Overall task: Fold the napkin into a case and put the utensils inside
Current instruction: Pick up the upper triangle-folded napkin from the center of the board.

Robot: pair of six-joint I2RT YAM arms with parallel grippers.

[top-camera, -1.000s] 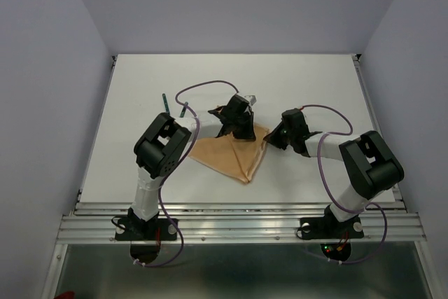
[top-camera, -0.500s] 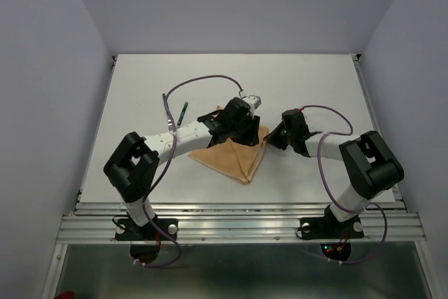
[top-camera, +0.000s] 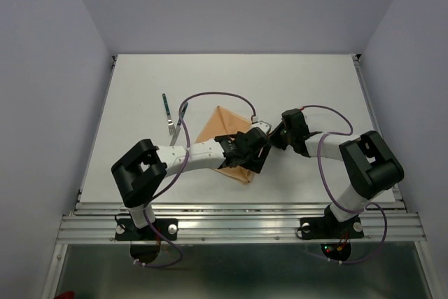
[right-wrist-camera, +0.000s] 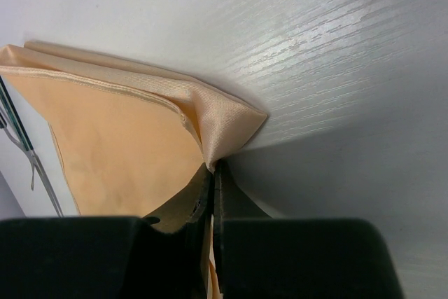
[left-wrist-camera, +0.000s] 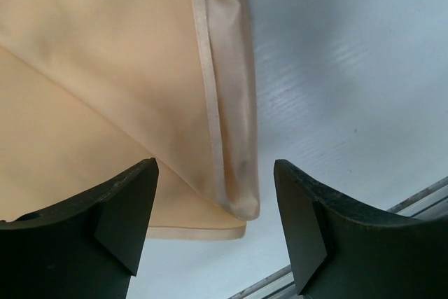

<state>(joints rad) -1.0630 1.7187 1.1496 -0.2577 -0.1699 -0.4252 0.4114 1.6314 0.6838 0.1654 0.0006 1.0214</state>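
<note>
Overhead, napkin (top-camera: 220, 122): peach-tan cloth folded into a flat, pointed shape, lay mid-table (top-camera: 315, 82).
Overhead, utensils (top-camera: 171, 113): green-handled, lay on the table left of the napkin, apart from it.
Overhead, left gripper (top-camera: 253, 155): hung over the napkin's near right part.
Overhead, right gripper (top-camera: 274, 138): sat at the napkin's right corner.
Left wrist, napkin (left-wrist-camera: 105, 68): smooth and faintly shiny, with a hemmed edge doubled over and its layered corner between the fingers.
Left wrist, left gripper (left-wrist-camera: 215, 204): spread wide, grasping nothing.
Right wrist, napkin (right-wrist-camera: 119, 124): stacked folds ended in a pinched corner.
Right wrist, right gripper (right-wrist-camera: 213, 180): clenched on that corner.
Right wrist, utensils (right-wrist-camera: 28, 152): thin, at the left edge, beyond the cloth.
</note>
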